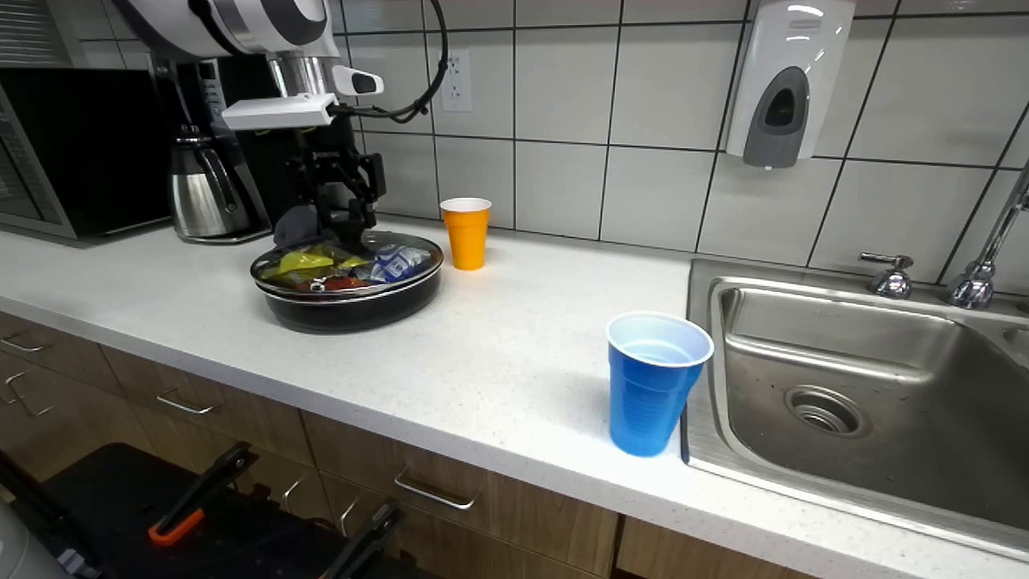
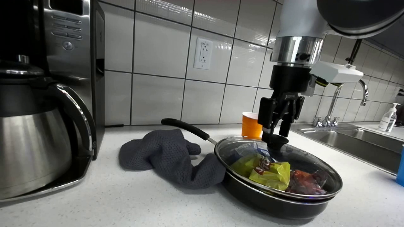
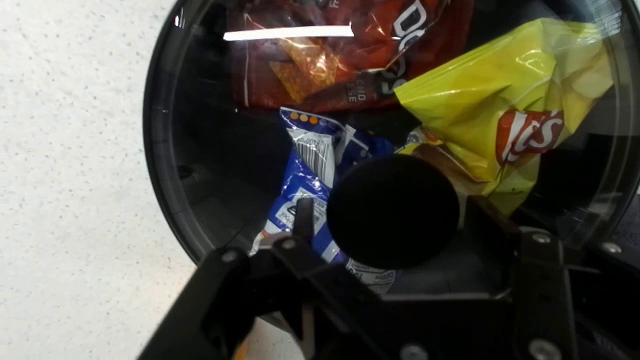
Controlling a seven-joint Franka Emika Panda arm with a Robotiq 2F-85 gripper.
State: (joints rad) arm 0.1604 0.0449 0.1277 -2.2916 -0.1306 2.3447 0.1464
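Note:
A black pan (image 2: 268,200) stands on the counter with a clear glass lid (image 2: 318,168) over it. Through the glass I see a yellow Lay's bag (image 3: 480,95), a red Doritos bag (image 3: 320,75) and a blue-and-white bag (image 3: 312,185). At the lid's middle is a round black knob (image 3: 392,212). My gripper (image 2: 276,136) points straight down there, its fingers (image 3: 303,220) apart on either side of the knob. In the wrist view narrow gaps show between knob and fingers, so it appears open and not clamped. The fingertips' depth beside the knob is hard to tell.
A crumpled dark grey cloth (image 2: 170,157) lies against the pan near its handle (image 2: 189,127). An orange cup (image 1: 466,233) stands behind the pan, close to the tiled wall. Also here are a steel carafe (image 1: 207,197), a blue cup (image 1: 653,394) and a sink (image 1: 804,354).

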